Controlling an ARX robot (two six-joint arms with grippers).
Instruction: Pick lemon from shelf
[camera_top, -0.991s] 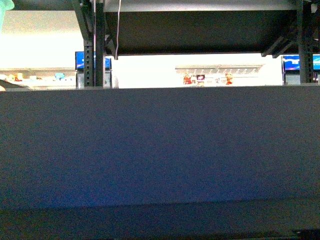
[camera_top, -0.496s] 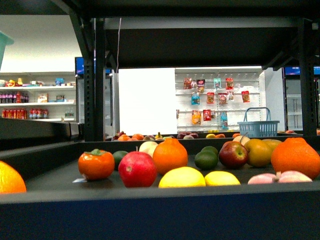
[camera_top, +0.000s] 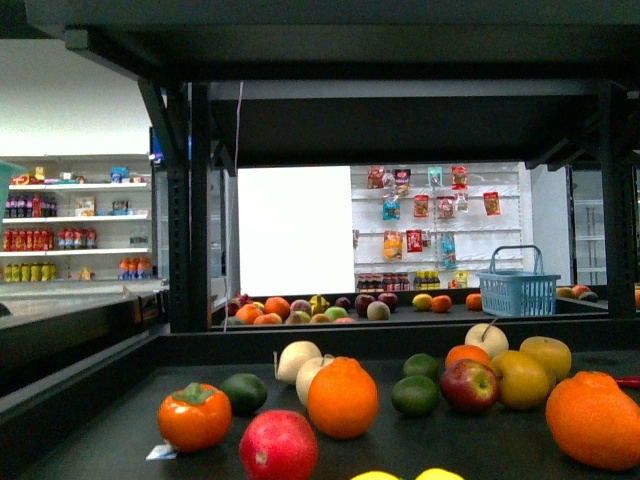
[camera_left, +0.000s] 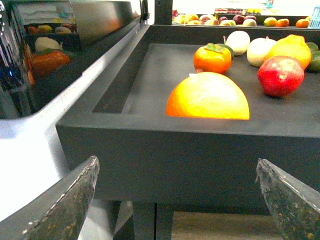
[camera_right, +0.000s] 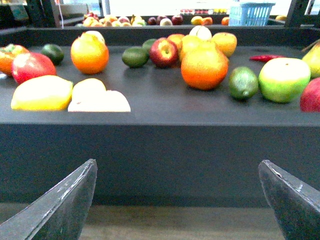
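The black shelf (camera_top: 90, 440) fills the front view, its deck strewn with fruit. Only the yellow top of the lemon (camera_top: 375, 476) shows at the bottom edge there. In the right wrist view the lemon (camera_right: 42, 92) lies near the deck's front edge, a paler yellow fruit (camera_right: 89, 87) next to it. My right gripper (camera_right: 177, 162) is open, below and in front of the shelf's front edge (camera_right: 165, 150), holding nothing. My left gripper (camera_left: 177, 161) is open too, below the front edge (camera_left: 165, 155), near a large orange (camera_left: 207, 96). Neither gripper shows in the front view.
On the deck lie an orange (camera_top: 342, 398), a red apple (camera_top: 278, 445), a persimmon (camera_top: 194, 415), limes and a green apple (camera_right: 284, 79). An upper deck (camera_top: 330, 40) hangs overhead, with an upright (camera_top: 190, 210) at left. A blue basket (camera_top: 518, 285) and more fruit sit behind.
The front view has risen: a second ago it faced the shelf's dark front edge, now it looks over the deck. The fruit sits lower in the picture than half a second ago.
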